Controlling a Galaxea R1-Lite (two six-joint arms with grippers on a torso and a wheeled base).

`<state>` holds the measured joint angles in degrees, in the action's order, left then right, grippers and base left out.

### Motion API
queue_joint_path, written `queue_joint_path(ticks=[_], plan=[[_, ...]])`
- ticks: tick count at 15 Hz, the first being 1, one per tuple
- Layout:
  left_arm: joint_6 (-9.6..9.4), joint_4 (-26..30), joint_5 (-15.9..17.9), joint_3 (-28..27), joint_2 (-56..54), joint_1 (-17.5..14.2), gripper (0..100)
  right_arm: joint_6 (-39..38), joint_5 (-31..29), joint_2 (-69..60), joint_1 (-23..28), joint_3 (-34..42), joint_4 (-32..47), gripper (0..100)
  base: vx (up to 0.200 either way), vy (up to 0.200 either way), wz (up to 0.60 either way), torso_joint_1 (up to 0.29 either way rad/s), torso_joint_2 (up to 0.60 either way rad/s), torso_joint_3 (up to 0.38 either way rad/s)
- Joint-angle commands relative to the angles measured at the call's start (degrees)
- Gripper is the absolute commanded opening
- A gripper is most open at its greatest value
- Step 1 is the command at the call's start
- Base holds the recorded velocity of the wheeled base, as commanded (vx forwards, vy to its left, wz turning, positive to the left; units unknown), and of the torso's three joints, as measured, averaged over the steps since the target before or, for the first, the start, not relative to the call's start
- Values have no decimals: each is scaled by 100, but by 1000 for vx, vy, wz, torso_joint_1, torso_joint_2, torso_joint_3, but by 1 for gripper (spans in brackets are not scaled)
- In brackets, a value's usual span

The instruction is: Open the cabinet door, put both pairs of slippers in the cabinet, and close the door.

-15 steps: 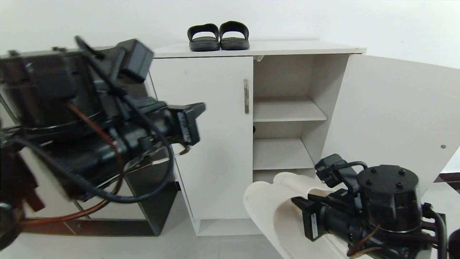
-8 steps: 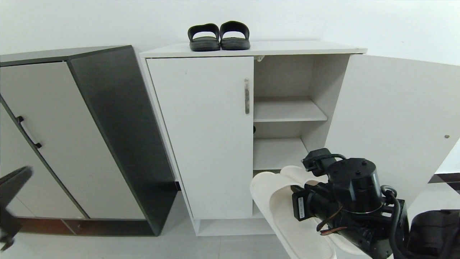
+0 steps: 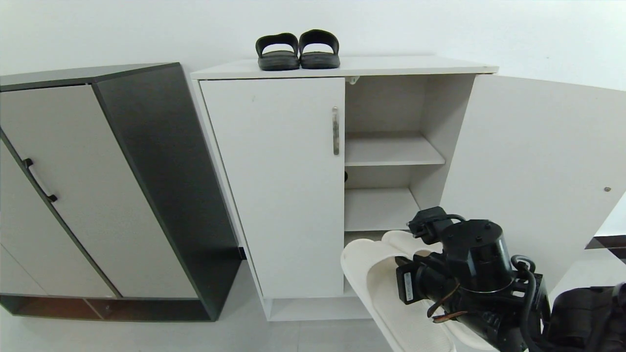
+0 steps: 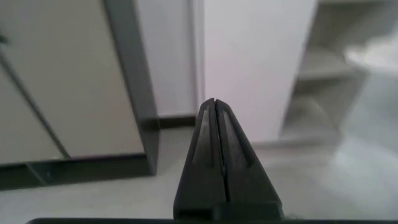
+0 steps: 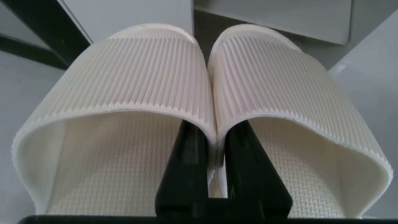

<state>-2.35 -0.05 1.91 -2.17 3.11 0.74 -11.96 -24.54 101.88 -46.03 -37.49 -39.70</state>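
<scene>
This looks like the entry or hallway of a home, though it could as well be a staged room. A white shoe cabinet [image 3: 274, 195] stands against a plain white wall [image 3: 122, 29], its right door [image 3: 528, 171] swung open on bare shelves [image 3: 391, 151]. Black slippers [image 3: 297, 49] sit paired on its top, and white slippers [image 3: 386, 288] are before the open side. Just beside it, a grey-fronted cabinet [image 3: 73, 195] with dark sides stands on the pale floor [image 3: 146, 337].

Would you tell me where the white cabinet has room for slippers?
The upper shelf and middle shelf right of the closed door lie bare for the cream slippers; black slippers crowd the cabinet top's left, its right is free.
</scene>
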Motion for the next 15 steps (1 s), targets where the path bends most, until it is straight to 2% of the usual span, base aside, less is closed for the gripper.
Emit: queue_joint_path(ticks=[1,2,5,11,15], plan=[[-81,22,239,217,-302,-48,0,1,2,60,-2,-13,-20,0,0,0,0,0,0,0],[-107,14,239,217,-302,-48,0,1,11,96,-11,-4,-160,0,0,0,0,0,0,0],[68,22,151,217,-302,-48,0,9,19,359,-2,-4,-723,0,0,0,0,0,0,0],[59,14,151,217,-302,-48,0,27,11,772,-11,-145,-969,0,0,0,0,0,0,0],[59,14,151,217,-302,-48,0,36,-156,781,-29,-321,-951,0,0,-200,0,4,0,1]])
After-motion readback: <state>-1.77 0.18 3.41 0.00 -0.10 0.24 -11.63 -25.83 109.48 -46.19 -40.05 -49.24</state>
